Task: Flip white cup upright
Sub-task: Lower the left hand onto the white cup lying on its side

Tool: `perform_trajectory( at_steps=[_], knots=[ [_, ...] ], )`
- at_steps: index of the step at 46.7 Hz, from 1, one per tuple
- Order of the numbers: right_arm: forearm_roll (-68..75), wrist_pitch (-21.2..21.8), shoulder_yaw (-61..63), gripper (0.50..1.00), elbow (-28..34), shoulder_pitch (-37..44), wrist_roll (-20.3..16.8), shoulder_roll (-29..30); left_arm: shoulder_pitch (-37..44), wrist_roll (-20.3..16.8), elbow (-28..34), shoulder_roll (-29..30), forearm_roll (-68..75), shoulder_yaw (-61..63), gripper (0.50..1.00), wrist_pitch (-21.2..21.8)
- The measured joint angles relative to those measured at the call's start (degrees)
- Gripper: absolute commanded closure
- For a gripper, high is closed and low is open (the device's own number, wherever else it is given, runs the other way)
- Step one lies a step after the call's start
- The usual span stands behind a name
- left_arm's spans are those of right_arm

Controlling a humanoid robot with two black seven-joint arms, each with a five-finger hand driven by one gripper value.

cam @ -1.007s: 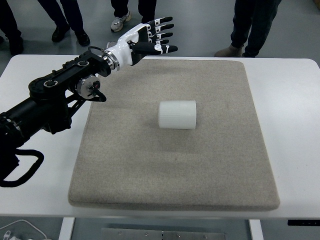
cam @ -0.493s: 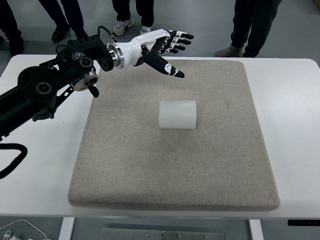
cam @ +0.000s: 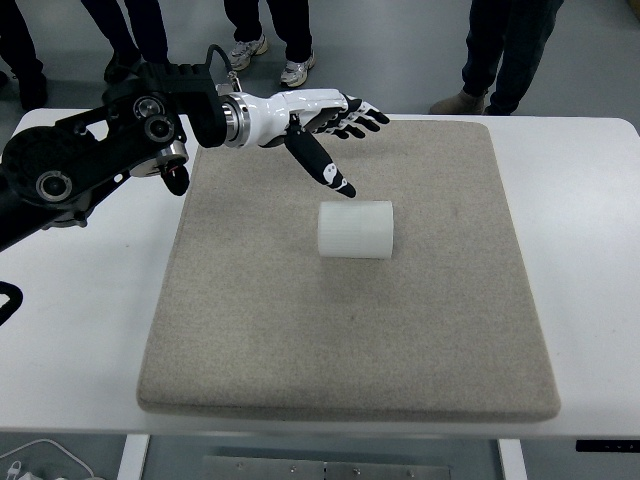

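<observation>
Our left robot hand (cam: 325,120) hangs over the far left part of the grey mat (cam: 350,350), fingers spread wide and thumb pointing down toward the cup, holding nothing. We see the white cup (cam: 355,230) lying on its side near the mat's middle, just short of the thumb tip, on the grey mat.

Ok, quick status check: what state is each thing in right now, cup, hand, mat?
white cup: lying on its side on the mat, not held
left hand: open, fingers spread, above the mat's far edge, clear of the cup
grey mat: flat on the white table
right hand: not in view
</observation>
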Motion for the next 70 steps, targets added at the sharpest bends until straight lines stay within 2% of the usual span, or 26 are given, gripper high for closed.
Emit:
perform_trajectory(
  at_steps=[12, 30, 52, 70],
  knots=[
    [0.0, 0.0, 0.0, 0.570, 0.0, 0.0, 0.0, 0.0, 0.5, 2.9, -5.5, 0.4, 2.2, 2.5, 0.542, 2.3],
    [0.0, 0.0, 0.0, 0.570, 0.0, 0.0, 0.0, 0.0, 0.3, 3.8, -5.3, -1.0, 5.4, 7.3, 0.542, 8.3],
    [0.0, 0.0, 0.0, 0.570, 0.0, 0.0, 0.0, 0.0, 1.0, 3.6, -0.3, -7.2, 9.8, 8.6, 0.542, 9.3],
    [0.0, 0.0, 0.0, 0.570, 0.0, 0.0, 0.0, 0.0, 1.0, 3.6, 0.9, -8.5, 10.5, 9.7, 0.542, 9.1]
  ],
)
